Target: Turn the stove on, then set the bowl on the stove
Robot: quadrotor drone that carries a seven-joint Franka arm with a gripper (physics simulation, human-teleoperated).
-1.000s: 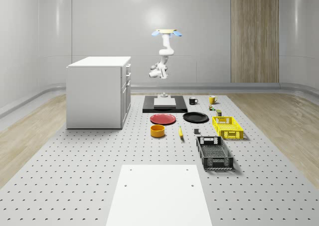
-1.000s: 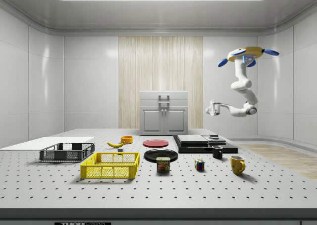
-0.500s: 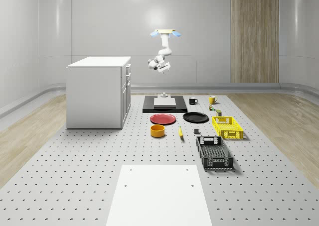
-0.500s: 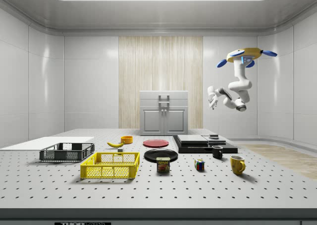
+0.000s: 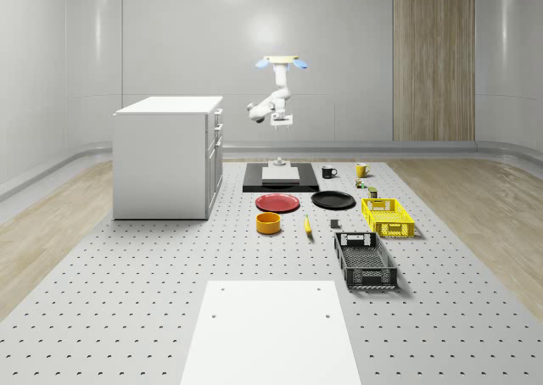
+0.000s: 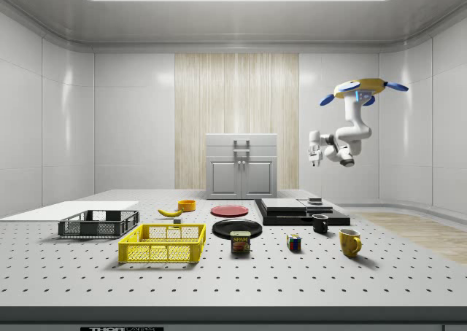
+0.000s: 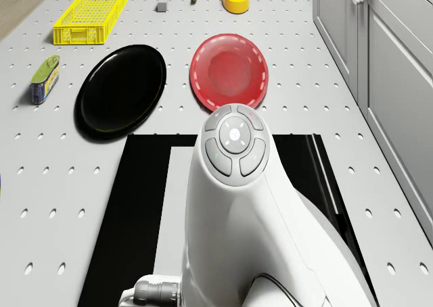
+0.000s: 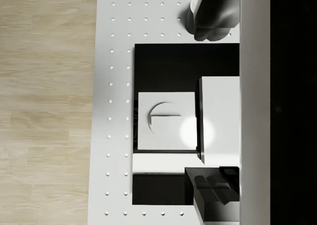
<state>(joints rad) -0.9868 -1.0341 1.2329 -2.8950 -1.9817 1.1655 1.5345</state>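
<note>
Hovering high in free air, about over the far edge of the black stove (image 5: 281,184): the drone (image 5: 282,60), with nothing near it on any side. Folded beneath it, the arm, ending in the fingers (image 8: 214,14), spread apart, gripping nothing, aimed straight down at the pale panel (image 8: 166,121) on the stove's top. Well above that panel, with a tall gap of clear air between.

Down on the perforated surface (image 5: 127,275), well apart from the stove: the bowl (image 5: 269,223), orange-yellow, upright, touching nothing. Between bowl and stove, a red plate (image 5: 278,203), near the stove's front edge but apart from it. Just beside it, toward the whole-scene view's right, a black plate (image 5: 333,200).

On the whole-scene view's left of stove and plates, a tall white cabinet (image 5: 170,156), its drawer face walling off that side. On the bowl's other side, near it, a banana (image 5: 306,225), then a yellow crate (image 5: 388,216) farther right. Bare surface all round the bowl's rim, and open air above bowl, plates and stove alike.
</note>
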